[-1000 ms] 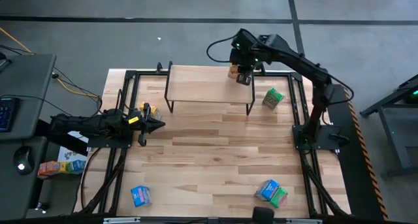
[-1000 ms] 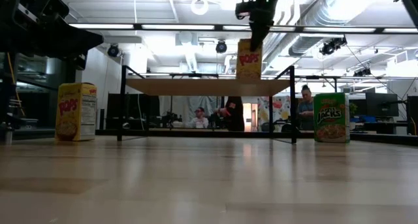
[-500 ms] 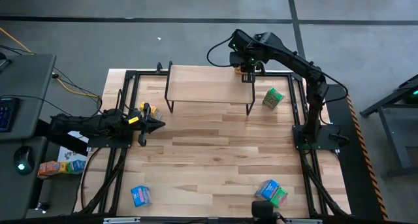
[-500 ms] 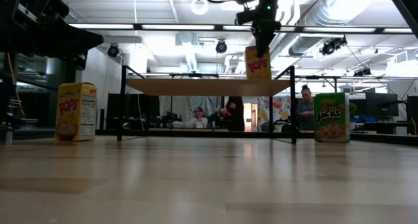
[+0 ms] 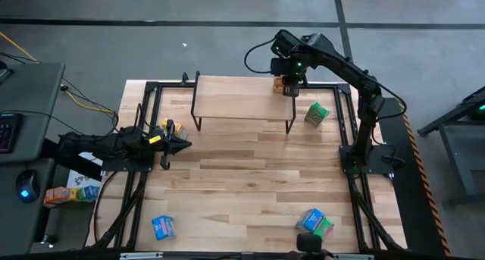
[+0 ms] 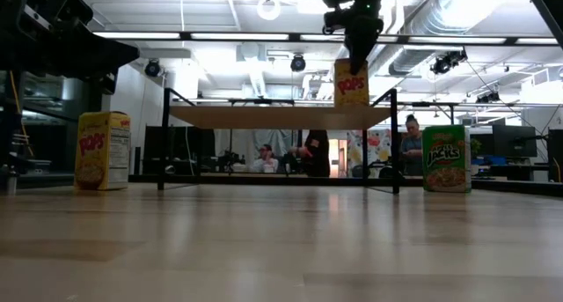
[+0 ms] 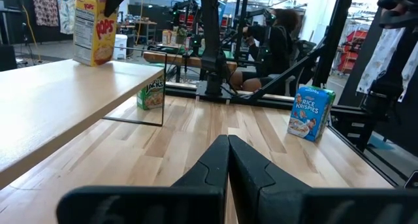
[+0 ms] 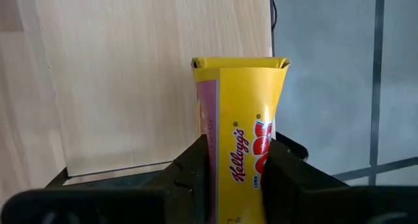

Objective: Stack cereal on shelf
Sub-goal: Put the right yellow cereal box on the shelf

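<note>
My right gripper [image 5: 286, 84] is high over the far right corner of the light-wood shelf [image 5: 241, 98], shut on a yellow-and-red cereal box [image 6: 351, 84]. That box stands upright at the shelf top [image 6: 281, 117]; I cannot tell whether its bottom touches the board. A second yellow box [image 6: 102, 151] stands on the table left of the shelf, a green one [image 6: 445, 158] to its right. My left gripper [image 5: 186, 144] waits shut at the table's left side, beside the yellow box [image 5: 168, 127]. My right gripper pinches the yellow box between its two fingers [image 8: 194, 166], on two opposite faces near its top end [image 8: 238, 168]. The fingers come from above, pointing steeply down. The box hangs upright below them, its bottom end [image 8: 240, 62] at the shelf's corner.
A blue box [image 5: 163, 227] lies near the table's front left. A blue and a green box [image 5: 314, 222] lie together at the front right. Black frame rails run along both table sides. People sit in the room behind the table.
My right gripper has carried the yellow box a little toward the shelf's far right corner and rolled its wrist. The box tipped on the way and now stands upright again at the board's right end.
</note>
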Available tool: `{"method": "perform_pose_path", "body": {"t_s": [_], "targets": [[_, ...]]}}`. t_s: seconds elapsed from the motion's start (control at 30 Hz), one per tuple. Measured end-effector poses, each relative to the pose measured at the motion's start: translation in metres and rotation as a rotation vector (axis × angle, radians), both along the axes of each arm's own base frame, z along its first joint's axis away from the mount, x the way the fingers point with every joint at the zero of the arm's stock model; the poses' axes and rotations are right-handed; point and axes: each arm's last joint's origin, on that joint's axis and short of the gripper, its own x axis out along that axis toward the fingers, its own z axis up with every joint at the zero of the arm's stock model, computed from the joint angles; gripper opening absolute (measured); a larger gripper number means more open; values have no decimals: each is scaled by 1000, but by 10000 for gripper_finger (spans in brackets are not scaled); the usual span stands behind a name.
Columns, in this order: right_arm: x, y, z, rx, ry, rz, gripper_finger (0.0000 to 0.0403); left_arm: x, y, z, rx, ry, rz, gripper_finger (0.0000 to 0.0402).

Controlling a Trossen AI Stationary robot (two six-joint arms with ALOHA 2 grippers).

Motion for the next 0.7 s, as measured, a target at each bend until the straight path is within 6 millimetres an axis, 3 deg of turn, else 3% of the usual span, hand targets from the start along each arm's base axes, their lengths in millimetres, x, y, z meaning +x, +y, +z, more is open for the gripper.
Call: {"method": "perform_pose_path", "body": {"t_s": [0.53, 0.7], "targets": [[-5, -8, 0, 39, -47, -126, 94, 0, 0, 0, 0, 0, -1, 0], [-5, -9, 0, 20, -50, -162, 117, 0, 0, 0, 0, 0, 0, 0]]}}
